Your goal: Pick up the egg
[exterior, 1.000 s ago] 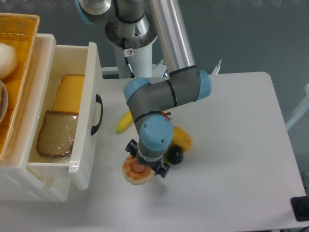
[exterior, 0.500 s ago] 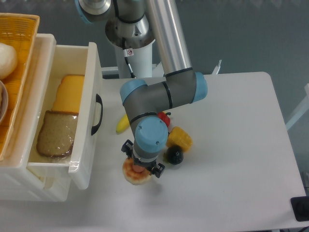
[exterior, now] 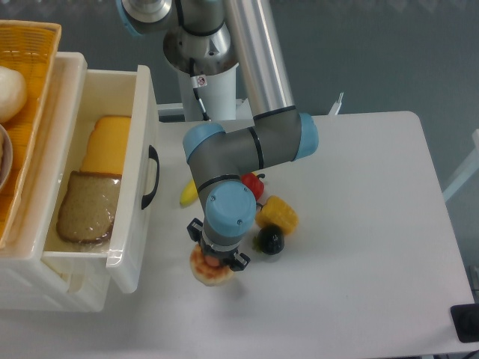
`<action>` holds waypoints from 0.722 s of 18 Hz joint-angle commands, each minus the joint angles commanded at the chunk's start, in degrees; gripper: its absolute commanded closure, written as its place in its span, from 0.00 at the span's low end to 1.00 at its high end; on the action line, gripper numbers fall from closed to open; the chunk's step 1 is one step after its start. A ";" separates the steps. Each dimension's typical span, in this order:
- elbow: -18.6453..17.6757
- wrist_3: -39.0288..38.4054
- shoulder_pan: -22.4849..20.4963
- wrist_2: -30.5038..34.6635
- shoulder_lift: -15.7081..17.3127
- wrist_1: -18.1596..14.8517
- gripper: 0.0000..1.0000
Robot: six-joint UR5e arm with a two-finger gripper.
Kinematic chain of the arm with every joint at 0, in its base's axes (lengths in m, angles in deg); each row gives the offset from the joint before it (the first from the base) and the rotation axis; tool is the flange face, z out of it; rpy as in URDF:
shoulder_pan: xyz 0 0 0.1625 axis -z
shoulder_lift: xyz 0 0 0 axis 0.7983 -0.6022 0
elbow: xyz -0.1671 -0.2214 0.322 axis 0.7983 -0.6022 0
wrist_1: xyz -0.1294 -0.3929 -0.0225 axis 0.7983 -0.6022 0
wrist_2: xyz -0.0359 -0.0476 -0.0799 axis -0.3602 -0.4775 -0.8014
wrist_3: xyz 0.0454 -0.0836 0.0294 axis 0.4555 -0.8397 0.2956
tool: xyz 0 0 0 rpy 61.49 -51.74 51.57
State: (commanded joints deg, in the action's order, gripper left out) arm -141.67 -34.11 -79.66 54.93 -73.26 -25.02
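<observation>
The claw (exterior: 216,262) sits low over the egg (exterior: 209,270), its black finger blocks poking out either side of the blue wrist cap, which hides the fingertips from up here, so I cannot tell whether they are spread, narrowed or clamped on anything. The egg lies flat on the white table (exterior: 352,224), near its front-left part, and only its lower rim and a sliver of the pinkish centre peek out from under the wrist (the rest is covered). Just to the right of the claw is a small dark round fruit (exterior: 270,241), and touching it from behind is a yellow corn piece (exterior: 278,214). A bit of red food (exterior: 254,184) shows beside the grey elbow of the arm (exterior: 239,153), and the tip of a banana (exterior: 188,195) sticks out on the arm's left side. Further left stands a white drawer unit with its drawer (exterior: 138,172) pulled open, a black handle on the front; inside lie a slice of brown bread (exterior: 89,207) and yellow cheese slices (exterior: 107,144) behind it. At the far left edge a wicker basket (exterior: 34,90) holds a plain white rounded lump (exterior: 10,93).
</observation>
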 joint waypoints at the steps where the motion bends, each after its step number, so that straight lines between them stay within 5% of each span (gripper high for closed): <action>1: 0.00 0.09 0.00 0.00 0.00 0.00 0.57; 7: 0.09 0.35 -0.09 0.00 0.26 0.00 0.72; 13: 2.02 1.75 -0.88 -0.09 1.49 0.00 0.73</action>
State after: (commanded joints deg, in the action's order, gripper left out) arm -139.65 -32.36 -80.53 54.84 -71.77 -25.02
